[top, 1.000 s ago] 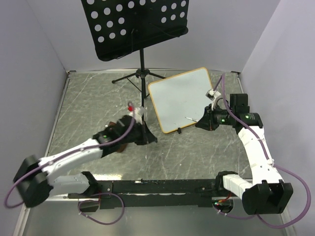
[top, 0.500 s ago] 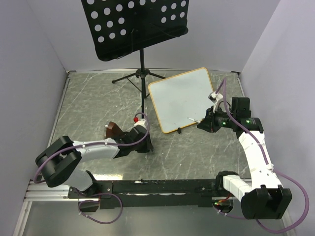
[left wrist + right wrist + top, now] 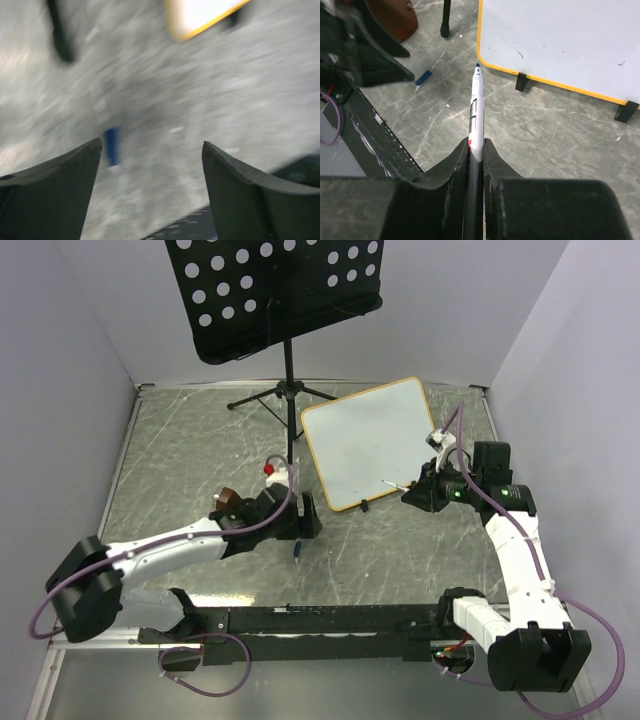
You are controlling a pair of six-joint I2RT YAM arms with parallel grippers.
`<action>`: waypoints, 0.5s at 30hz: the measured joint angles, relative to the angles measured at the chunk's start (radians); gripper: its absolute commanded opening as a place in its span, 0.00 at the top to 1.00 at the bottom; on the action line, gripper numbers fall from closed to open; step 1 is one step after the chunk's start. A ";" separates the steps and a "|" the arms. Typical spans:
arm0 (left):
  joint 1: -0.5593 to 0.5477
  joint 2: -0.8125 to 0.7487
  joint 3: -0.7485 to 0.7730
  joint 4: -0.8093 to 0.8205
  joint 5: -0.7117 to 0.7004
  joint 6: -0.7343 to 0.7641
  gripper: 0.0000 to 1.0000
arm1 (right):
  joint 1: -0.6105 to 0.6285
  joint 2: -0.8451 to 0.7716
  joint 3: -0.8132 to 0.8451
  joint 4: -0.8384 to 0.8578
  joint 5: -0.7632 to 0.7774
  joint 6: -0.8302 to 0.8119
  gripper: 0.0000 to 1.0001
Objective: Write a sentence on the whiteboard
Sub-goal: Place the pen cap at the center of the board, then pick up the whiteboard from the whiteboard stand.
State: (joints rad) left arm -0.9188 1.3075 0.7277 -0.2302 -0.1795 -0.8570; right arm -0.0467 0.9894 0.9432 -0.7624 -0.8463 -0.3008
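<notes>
Far left on the bench [image 3: 180, 450], a brown lump [image 3: 228, 503] sits right beside my left arm. Behind it rises the black stand [image 3: 280, 295], its pole coming down near my left tool [image 3: 305, 515]. That tool is low over the bench with its jaws spread wide and nothing between them; its own view is blurred. Just beside it, on the near side, a small blue cap [image 3: 298, 551] lies on the bench. To the right, the board [image 3: 365, 440] is propped on 2 black feet [image 3: 521, 81] toward the back right of the bench. Its face is white with only a couple of tiny dark specks. By the board's lower edge, my right tool [image 3: 412, 492] is clamped tight on a marker [image 3: 477, 100], pinched between both fingers. The marker's tip points at the frame's lower corner, but is still well short of it.
</notes>
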 measured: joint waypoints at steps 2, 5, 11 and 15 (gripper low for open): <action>0.008 -0.046 0.036 0.031 0.010 0.011 0.10 | -0.005 -0.013 -0.010 0.002 -0.011 -0.001 1.00; 0.047 -0.061 0.077 0.133 0.072 0.024 0.10 | -0.010 -0.034 -0.026 0.012 -0.032 -0.003 1.00; 0.239 0.047 0.098 0.400 0.259 0.024 0.10 | -0.026 -0.079 -0.083 0.065 -0.122 -0.002 1.00; 0.297 0.143 0.110 0.468 0.330 0.034 0.11 | -0.033 -0.098 -0.107 0.086 -0.172 -0.002 1.00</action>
State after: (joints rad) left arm -0.6216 1.4506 0.8379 0.2375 0.1505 -0.8234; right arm -0.0795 0.8909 0.8364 -0.6765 -1.0180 -0.3031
